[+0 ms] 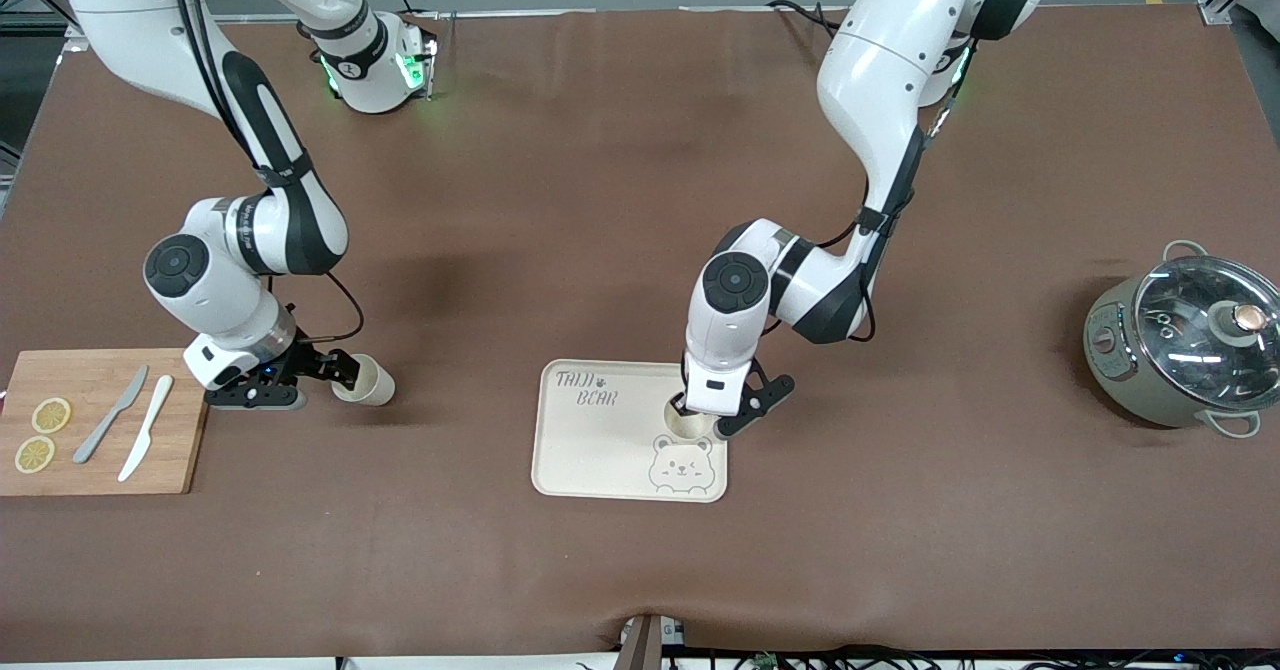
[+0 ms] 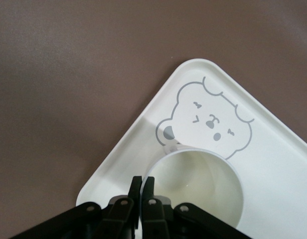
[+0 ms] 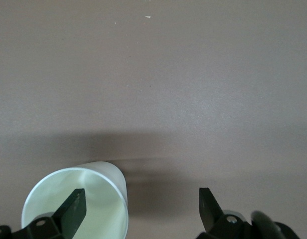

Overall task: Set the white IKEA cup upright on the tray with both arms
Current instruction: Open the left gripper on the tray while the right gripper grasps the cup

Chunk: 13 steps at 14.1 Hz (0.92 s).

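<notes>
One white cup (image 1: 686,427) stands upright on the cream tray (image 1: 600,450), beside the bear drawing. My left gripper (image 1: 708,414) is shut on this cup's rim, one finger inside and one outside; the left wrist view shows that pinch, left gripper (image 2: 142,186), on the cup (image 2: 203,184) over the tray (image 2: 138,139). A second white cup (image 1: 372,382) lies on its side on the brown table near the cutting board. My right gripper (image 1: 338,368) is open at its mouth. In the right wrist view one finger (image 3: 74,209) is in front of that cup's (image 3: 101,199) opening, the right gripper (image 3: 142,206) straddling its wall.
A wooden cutting board (image 1: 100,455) with two lemon slices (image 1: 42,435) and two knives (image 1: 130,425) lies at the right arm's end. A grey pot with a glass lid (image 1: 1185,345) stands at the left arm's end.
</notes>
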### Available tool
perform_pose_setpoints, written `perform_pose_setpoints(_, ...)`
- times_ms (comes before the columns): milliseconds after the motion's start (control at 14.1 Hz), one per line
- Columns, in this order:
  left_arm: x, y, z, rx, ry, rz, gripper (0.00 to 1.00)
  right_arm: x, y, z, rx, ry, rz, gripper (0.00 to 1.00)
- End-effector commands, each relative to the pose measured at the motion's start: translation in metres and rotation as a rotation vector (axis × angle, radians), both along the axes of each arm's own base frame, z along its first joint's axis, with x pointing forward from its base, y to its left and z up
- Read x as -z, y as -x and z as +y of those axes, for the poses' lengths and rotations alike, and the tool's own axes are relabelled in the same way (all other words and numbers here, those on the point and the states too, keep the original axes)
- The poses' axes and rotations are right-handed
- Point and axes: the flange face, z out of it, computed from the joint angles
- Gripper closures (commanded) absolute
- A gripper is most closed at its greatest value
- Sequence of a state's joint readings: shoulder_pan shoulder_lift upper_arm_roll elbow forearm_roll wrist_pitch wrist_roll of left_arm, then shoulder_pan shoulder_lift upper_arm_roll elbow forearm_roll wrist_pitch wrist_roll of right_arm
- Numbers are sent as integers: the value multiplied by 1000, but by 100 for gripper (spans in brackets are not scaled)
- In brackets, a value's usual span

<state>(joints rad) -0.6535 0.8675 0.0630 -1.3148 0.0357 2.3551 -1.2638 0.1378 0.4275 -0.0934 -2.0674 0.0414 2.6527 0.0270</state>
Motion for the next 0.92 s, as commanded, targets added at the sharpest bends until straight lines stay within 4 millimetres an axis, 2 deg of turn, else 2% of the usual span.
perform_pose_setpoints(0, -1, -3, -4, -14, -3, -20, 100, 8, 3, 2, -10, 2, -5, 0)
perform_pose_setpoints(71, -1, -3, -4, -14, -4, -21, 100, 10, 2, 2, -10, 3, -13, 0)
perform_pose_setpoints(142, -1, -3, -4, -7, -7, -23, 69, 15, 2, 2, -11, 4, -16, 0)
perform_pose_setpoints(213, 0, -3, -2, -1, -11, -23, 25, 19, 2, 2, -11, 5, -19, 0)
perform_pose_setpoints(284, 1, -3, -2, -2, -16, -25, 18, 22, 2, 2, -11, 6, -22, 0)
perform_pose_setpoints(355, 0, -1, -5, 10, -25, -31, 0, 23, 2, 2, -10, 6, -22, 0)
perform_pose_setpoints(638, 0, 2, -9, 22, -43, -43, 0, 23, 1, 3, -11, 5, -22, 0)
perform_pose_setpoints(780, -3, 1, -8, 21, -45, -40, 0, 22, 2, 9, -23, 5, -19, 0)
perform_pose_setpoints(851, -4, 1, -8, 20, -46, -39, 0, 23, 2, 10, -16, 3, -16, 15)
